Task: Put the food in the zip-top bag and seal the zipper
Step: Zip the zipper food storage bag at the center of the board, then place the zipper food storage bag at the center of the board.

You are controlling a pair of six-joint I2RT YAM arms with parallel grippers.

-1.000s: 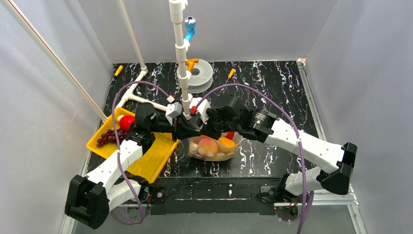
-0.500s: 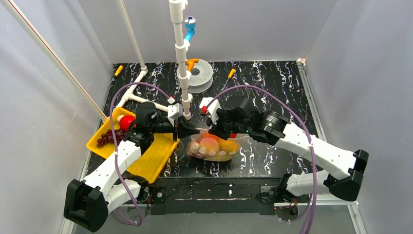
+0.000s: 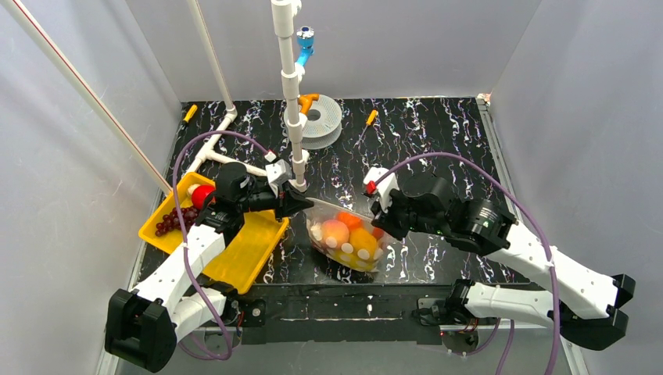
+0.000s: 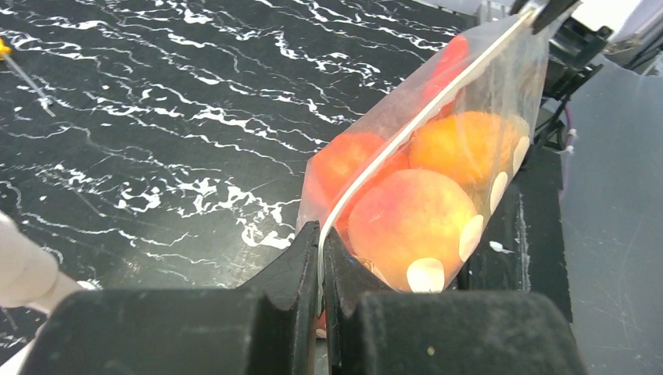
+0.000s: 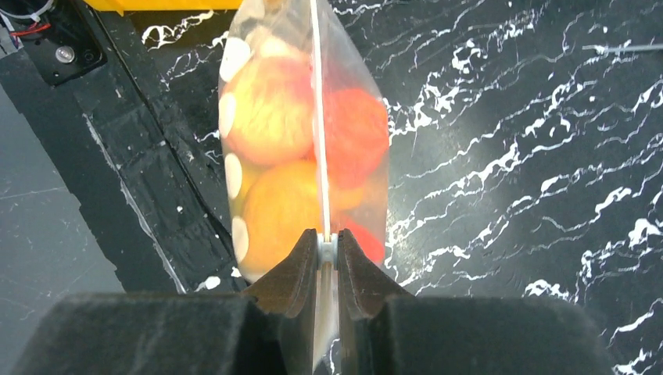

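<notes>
Since the left gripper [image 4: 320,248] and right gripper [image 5: 328,244] each pinch one end of the zipper [image 5: 317,117], pulling apart too hard could drag the thin, slick strip free or pop it open. The bag [image 3: 348,244], clear floppy dotted plastic, hangs between them over the near middle of the table [image 3: 438,141], bulging with smooth, round, glossy fruit [image 4: 406,223]. The grapes [image 3: 173,220] lie unpacked in the hard yellow tray [image 3: 246,254] at the left.

zipper [image 5: 317,117] cut off by the top edge — tray [image 3: 249,251] half hidden under left arm [image 3: 188,258].

A lab test cell: grey walls [image 3: 406,47] enclose a marbled table [image 3: 438,141] and pipe rig [image 3: 291,101].
</notes>
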